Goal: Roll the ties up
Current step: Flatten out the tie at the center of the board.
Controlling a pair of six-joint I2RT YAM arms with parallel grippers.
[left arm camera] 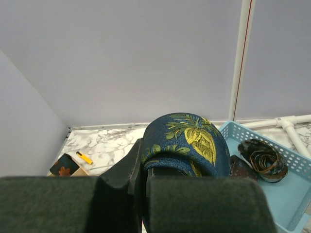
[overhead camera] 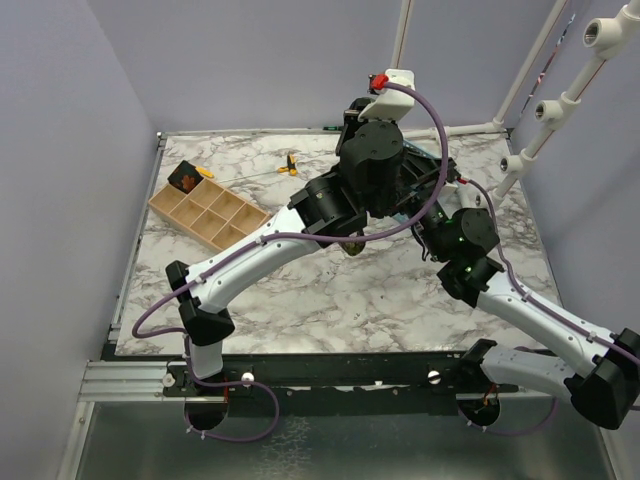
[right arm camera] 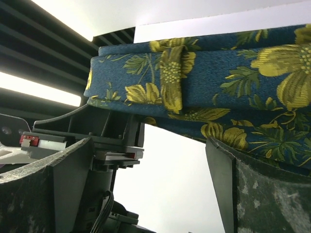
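I'm pinching the navy tie [left arm camera: 187, 141] in the narrowed left hand [left arm camera: 145, 177], its fabric arching over the fingers [left arm camera: 121, 172] at frame centre, while the right hand [right arm camera: 149, 145] is gaping wide just beneath the same strip and the dark tie [left arm camera: 262, 158] is lying coiled in the blue basket [left arm camera: 274, 206] at lower right.

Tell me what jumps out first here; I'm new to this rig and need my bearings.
The navy tie with yellow-green flowers, curled over the left gripper, held up over the far middle of the table. Next, a coiled dark tie in the blue basket, right of it in the left wrist view.
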